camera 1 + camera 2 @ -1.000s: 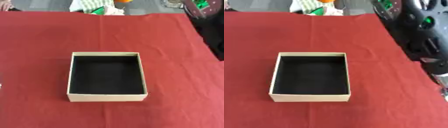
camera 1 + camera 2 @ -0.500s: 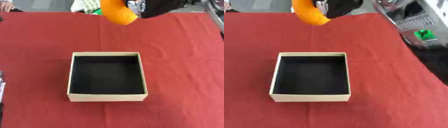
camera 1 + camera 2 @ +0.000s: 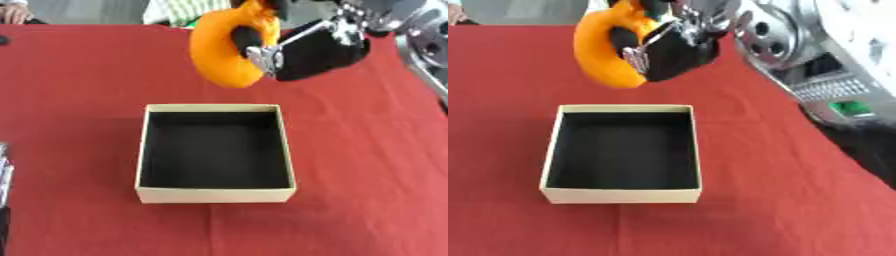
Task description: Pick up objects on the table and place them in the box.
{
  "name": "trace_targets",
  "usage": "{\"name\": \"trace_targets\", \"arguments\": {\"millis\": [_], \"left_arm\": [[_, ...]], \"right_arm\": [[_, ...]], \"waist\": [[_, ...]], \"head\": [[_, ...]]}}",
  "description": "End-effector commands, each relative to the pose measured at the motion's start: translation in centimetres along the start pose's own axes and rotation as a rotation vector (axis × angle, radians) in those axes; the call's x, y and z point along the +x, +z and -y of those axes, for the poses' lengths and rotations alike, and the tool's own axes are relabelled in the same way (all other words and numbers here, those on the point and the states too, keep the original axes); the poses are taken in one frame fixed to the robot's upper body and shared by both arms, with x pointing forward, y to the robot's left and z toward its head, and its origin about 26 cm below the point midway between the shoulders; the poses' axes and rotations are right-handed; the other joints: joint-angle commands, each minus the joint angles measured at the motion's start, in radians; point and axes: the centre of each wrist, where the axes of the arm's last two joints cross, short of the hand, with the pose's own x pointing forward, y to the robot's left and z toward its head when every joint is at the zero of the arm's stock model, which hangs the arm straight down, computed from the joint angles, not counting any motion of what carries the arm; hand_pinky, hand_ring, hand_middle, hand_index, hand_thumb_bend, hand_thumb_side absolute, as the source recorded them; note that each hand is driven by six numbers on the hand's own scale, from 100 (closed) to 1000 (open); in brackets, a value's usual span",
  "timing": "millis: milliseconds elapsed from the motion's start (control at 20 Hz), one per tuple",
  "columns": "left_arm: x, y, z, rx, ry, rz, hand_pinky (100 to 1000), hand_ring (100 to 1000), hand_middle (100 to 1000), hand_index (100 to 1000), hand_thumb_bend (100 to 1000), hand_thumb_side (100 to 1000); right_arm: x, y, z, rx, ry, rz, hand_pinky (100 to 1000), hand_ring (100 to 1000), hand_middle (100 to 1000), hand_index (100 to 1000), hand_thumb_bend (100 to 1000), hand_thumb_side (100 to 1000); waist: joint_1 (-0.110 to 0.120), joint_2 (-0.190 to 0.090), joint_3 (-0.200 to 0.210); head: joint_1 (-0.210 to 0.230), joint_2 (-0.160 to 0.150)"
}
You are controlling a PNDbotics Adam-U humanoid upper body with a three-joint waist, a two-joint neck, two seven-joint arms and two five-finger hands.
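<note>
Your right hand (image 3: 302, 52) is curled round the orange object (image 3: 223, 52), just beyond the box (image 3: 215, 195); carry nearer, then release.

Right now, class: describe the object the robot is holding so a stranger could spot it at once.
Start at the open box on the red table. Above its far edge, the right hand holds an orange object: curved, and the only bright orange thing here.
</note>
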Motion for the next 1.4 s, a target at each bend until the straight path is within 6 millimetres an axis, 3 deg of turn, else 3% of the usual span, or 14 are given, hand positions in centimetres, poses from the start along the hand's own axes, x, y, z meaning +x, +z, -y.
{"name": "trace_targets", "arguments": {"millis": [50, 900, 1400], "left_arm": [[0.6, -0.2, 0.0, -0.003, 0.015, 0.023, 451, 626, 657, 838, 130, 686], [0.5, 0.1, 0.4, -0.012, 0.040, 0.007, 451, 626, 657, 840, 125, 691], [0.6, 0.0, 0.6, -0.018, 0.052, 0.010, 451, 626, 658, 840, 123, 692]], "right_arm": [[-0.1, 0.4, 0.0, 0.021, -0.021, -0.057, 466, 468, 291, 411, 100, 161], [0.9, -0.1, -4.0, 0.111, -0.044, -0.016, 463, 468, 295, 417, 100, 180], [-0.4, -2.6, -10.1, 0.210, -0.086, -0.080, 507, 495, 348, 469, 100, 181]], "waist": [[0.004, -0.019, 0.002], [0.009, -0.008, 0.020], [0.014, -0.002, 0.034]], "head": [[-0.001, 0.005], [-0.013, 0.010], [-0.026, 0.009]]}}
